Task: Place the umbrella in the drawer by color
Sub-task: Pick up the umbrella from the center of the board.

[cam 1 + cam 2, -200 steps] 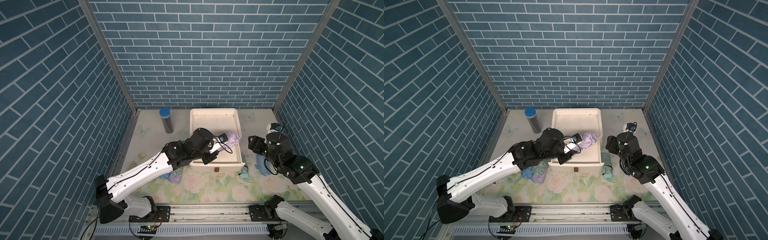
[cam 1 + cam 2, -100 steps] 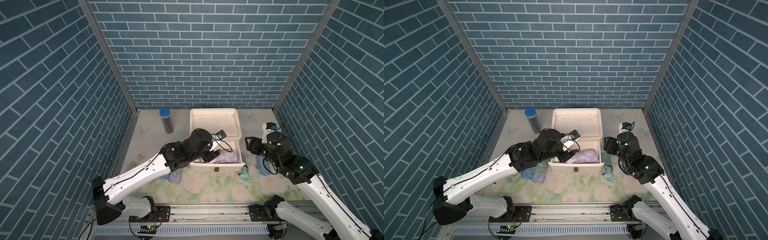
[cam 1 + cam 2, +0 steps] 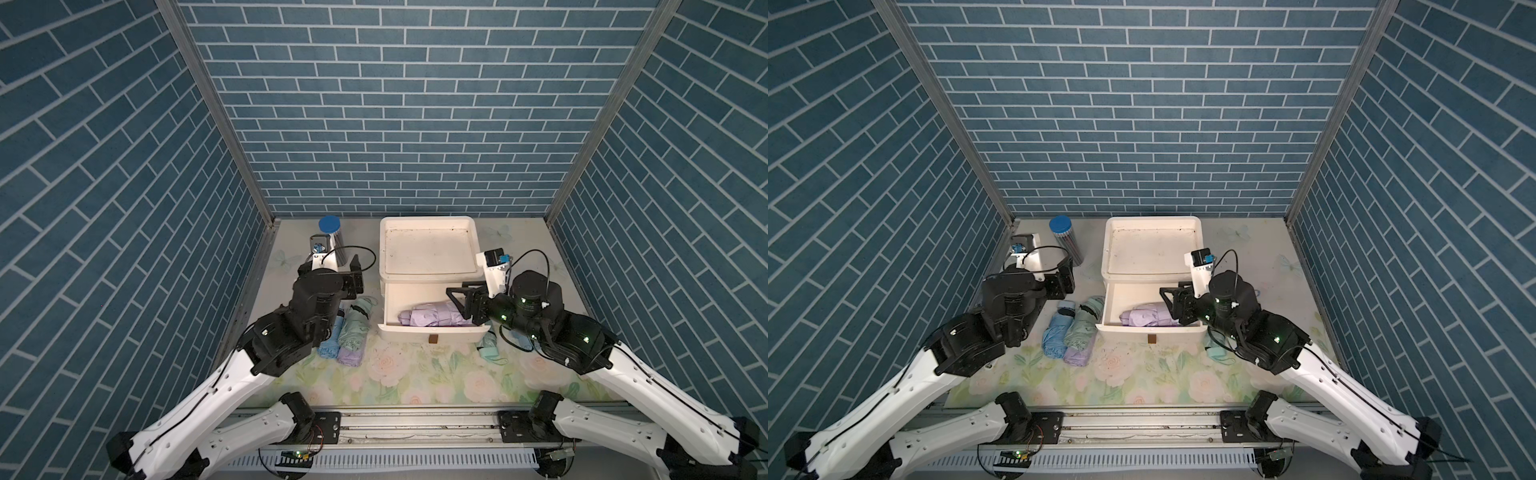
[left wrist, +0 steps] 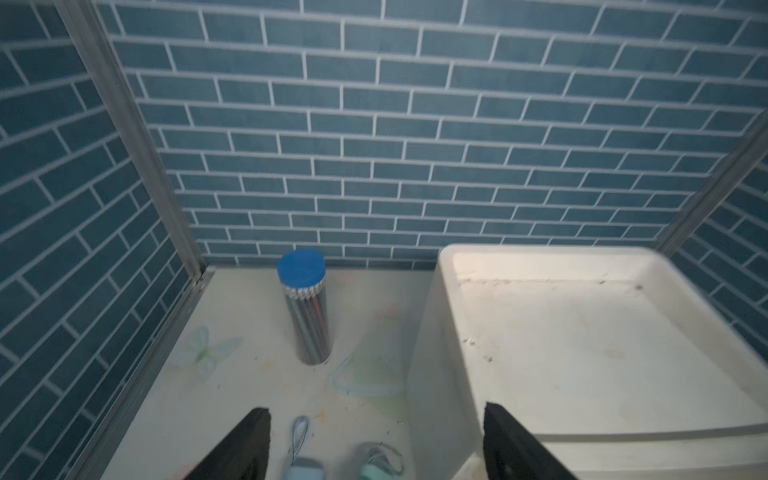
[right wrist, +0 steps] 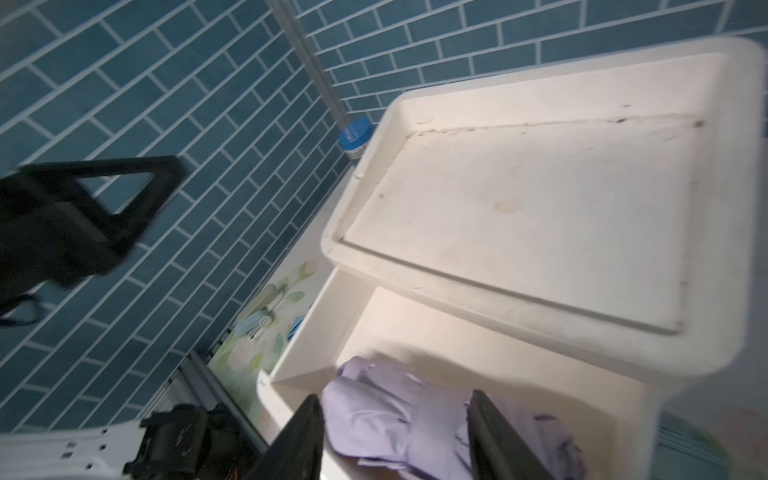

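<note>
Seen from above, with the back wall at 12 o'clock and the white drawer unit (image 3: 428,221) as the centre of the dial, a floral mat (image 3: 415,374) lies between blue brick-pattern walls. At 9 o'clock the left gripper (image 4: 376,409) hovers above the mat, its 2 black jaws spread wide with nothing between them. At 10 o'clock a clear tube of pencils (image 3: 329,224) with a blue lid stands upright near the back wall. At 8 o'clock, just beside the unit, 3 folded umbrellas lie in a pile. A blue umbrella (image 3: 327,348) is on the left, a green umbrella (image 3: 355,328) touches its right side, and a lilac umbrella (image 3: 351,356) pokes out from under the green one at the near end. The unit's 1 drawer (image 3: 432,333) is pulled out toward 6 o'clock, with a small brown handle (image 3: 433,339) on its front. The purple umbrella (image 3: 428,318) lies on its side inside the drawer, along the front wall, running from 9 to 3 o'clock. The right gripper (image 3: 457,305) reaches in from 3 o'clock over the right end of that umbrella. In the right wrist view its jaws stand about half apart with purple fabric between them, and whether they press it cannot be told. At 4 o'clock a mint umbrella (image 3: 488,351) lies on the mat beside the drawer, partly hidden by the right arm.
</note>
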`<state>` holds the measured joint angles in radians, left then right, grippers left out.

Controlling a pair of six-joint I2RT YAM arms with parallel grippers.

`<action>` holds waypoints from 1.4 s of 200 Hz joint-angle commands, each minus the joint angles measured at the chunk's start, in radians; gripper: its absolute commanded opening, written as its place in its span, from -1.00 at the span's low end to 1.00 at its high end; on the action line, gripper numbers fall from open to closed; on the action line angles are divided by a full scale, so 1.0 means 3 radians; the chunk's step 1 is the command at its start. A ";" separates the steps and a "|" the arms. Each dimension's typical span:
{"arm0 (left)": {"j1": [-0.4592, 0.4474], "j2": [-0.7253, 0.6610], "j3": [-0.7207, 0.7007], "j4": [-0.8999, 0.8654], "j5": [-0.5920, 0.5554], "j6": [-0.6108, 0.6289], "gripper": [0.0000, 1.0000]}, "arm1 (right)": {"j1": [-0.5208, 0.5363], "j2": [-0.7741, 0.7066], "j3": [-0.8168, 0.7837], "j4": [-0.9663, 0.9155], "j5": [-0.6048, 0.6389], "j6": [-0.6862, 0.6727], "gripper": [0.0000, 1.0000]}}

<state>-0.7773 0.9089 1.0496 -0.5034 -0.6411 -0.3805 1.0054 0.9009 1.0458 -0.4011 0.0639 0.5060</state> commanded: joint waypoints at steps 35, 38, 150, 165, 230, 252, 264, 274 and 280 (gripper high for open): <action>0.0218 0.0407 -0.0694 -0.0482 0.0685 -0.0911 0.50 | 0.0816 0.0172 -0.0053 0.0522 0.0696 -0.0260 0.13; 0.0218 0.0415 -0.0734 -0.0465 0.0706 -0.0932 0.49 | 0.0827 0.0175 -0.0061 0.0539 0.0704 -0.0260 0.13; 0.0259 0.0742 -0.1468 0.0110 0.0944 -0.1335 0.00 | 0.0867 0.0247 -0.0078 0.0682 0.0829 -0.0281 0.17; 0.0264 0.0758 -0.1532 0.0143 0.0988 -0.1362 -0.13 | 0.0872 0.0254 -0.0066 0.0697 0.0835 -0.0286 0.17; 0.0264 0.0628 -0.1254 -0.0190 0.0632 -0.1352 -1.00 | 0.0872 0.0206 -0.0091 0.0729 0.0902 -0.0296 0.18; 0.0264 0.0455 -0.1012 -0.0592 0.0149 -0.1486 -1.00 | 0.0872 0.0177 -0.0092 0.0723 0.0927 -0.0277 0.18; 0.0279 0.0354 -0.0965 -0.0723 -0.0041 -0.1553 -1.00 | 0.0872 0.0160 -0.0092 0.0728 0.0923 -0.0262 0.17; 0.0285 0.0313 -0.0949 -0.0767 -0.0168 -0.1558 -1.00 | 0.0870 0.0140 -0.0116 0.0744 0.0917 -0.0254 0.17; 0.0290 0.0309 -0.0945 -0.0780 -0.0219 -0.1564 -1.00 | 0.0872 0.0125 -0.0137 0.0766 0.0917 -0.0250 0.17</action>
<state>-0.7013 1.0374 0.7269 -0.6384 -0.5358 -0.8177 1.2613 0.9680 1.0134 -0.2070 0.3206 0.4442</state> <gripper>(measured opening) 0.100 0.585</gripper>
